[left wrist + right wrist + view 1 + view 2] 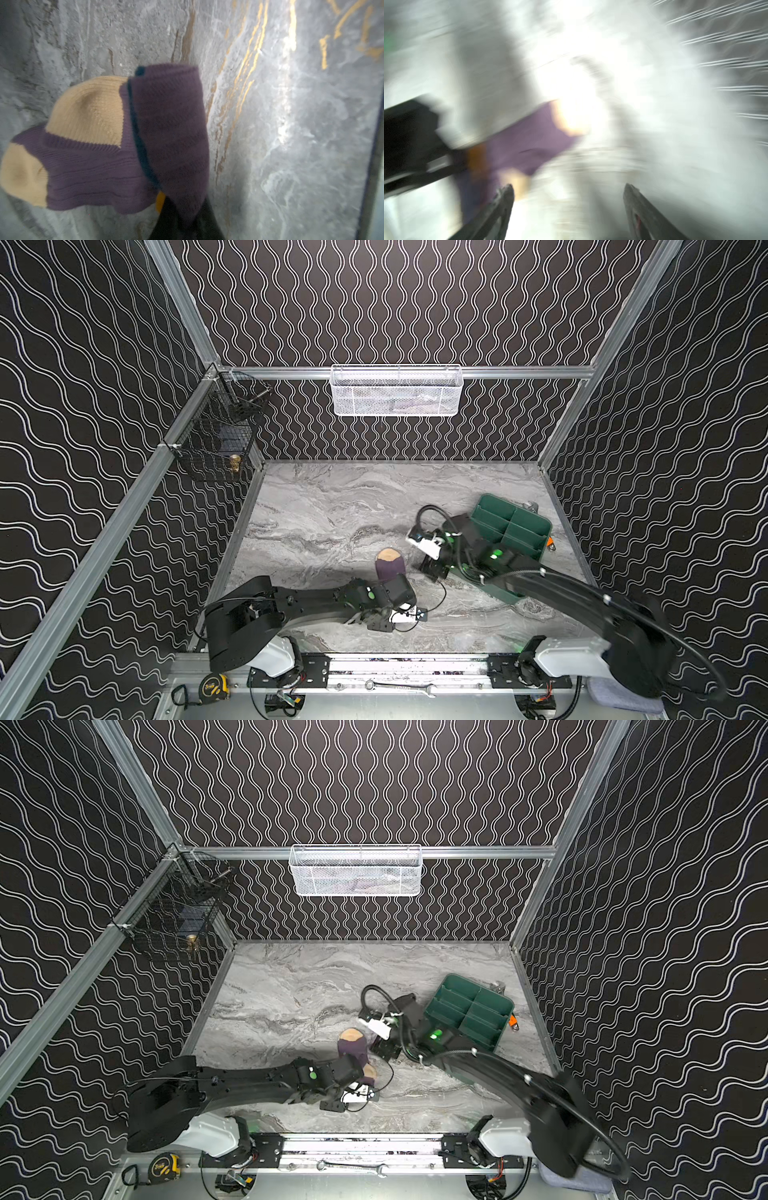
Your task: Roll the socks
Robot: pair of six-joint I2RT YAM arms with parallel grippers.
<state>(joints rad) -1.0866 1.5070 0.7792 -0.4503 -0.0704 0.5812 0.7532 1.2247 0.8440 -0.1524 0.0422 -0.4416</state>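
1. Purple sock (390, 568): ribbed, with peach patches. It lies near the middle of the marble table top (316, 510), between the two grippers.
2. Orientation: in both top views the long axis runs roughly 12 to 6 o'clock. The peach toe (388, 554) points to 12, and the cuff end passes under the left arm's wrist at 6.
3. Left gripper (187, 222): jaws together, clamped on the sock's cuff end, with an orange stripe right at the pinch. In both top views its fingertips are hidden under its own wrist.
4. Right gripper (569, 199): fingers well apart, nothing between them. In both top views it stands just at 3 o'clock of the sock, with a strip of bare marble between them.
5. Green tray (515, 526): divided into compartments, at 2 o'clock of the sock, with its near part covered by the right arm.
6. View differences:
   - Only the left wrist view shows a navy stripe edging a purple flap that overlaps the foot part, with both peach patches in sight.
   - A top view shows the peach heel (371, 1073) beside the left wrist.
   - The right wrist view is motion-smeared, so the sock is only a purple streak with pale ends.
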